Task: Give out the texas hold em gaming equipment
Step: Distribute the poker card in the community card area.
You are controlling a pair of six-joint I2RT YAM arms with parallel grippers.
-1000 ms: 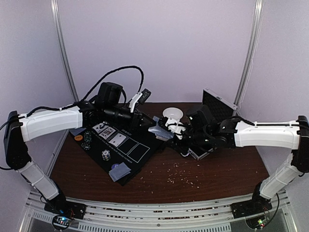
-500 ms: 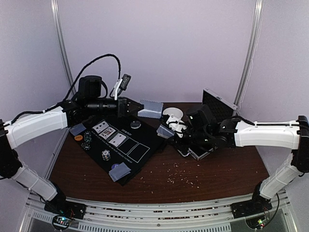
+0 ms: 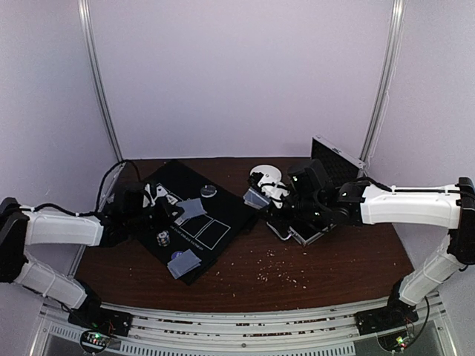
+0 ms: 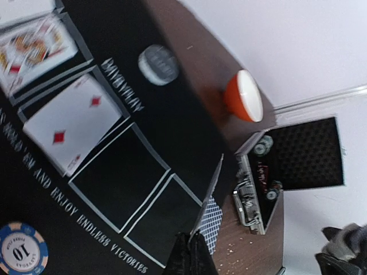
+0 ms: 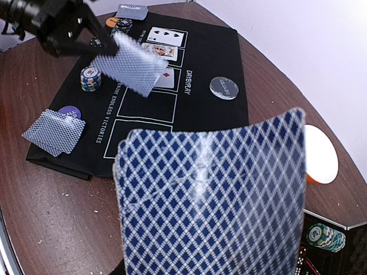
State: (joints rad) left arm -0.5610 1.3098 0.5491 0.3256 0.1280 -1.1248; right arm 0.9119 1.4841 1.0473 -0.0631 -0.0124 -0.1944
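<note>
One card (image 5: 133, 70) rides edge-on in the left gripper (image 4: 192, 252), pinched at its near edge by jaws closed right down on it, and it hangs low over the black mat (image 3: 223, 204), just above the empty outlined boxes. Over on the other side, the right gripper (image 3: 261, 194) is clamped on a thin stack of blue-backed cards (image 5: 212, 197), held up near the white bowl (image 3: 266, 175) and the open silver case (image 3: 326, 170). These cards are light, thin and slick, and they bow easily, so my read is that an edge pinch is the only sensible hold, and a loose one could let the stack fan or slip. Face-up cards (image 4: 70, 123) already sit in the mat's first boxes; a pale grey disc (image 4: 158, 64) lies beside them, a striped chip stack (image 5: 91, 78) stands at the mat's edge, and a pair of face-down cards (image 5: 54, 132) rests at the near corner by a purple disc (image 5: 71, 110).
</note>
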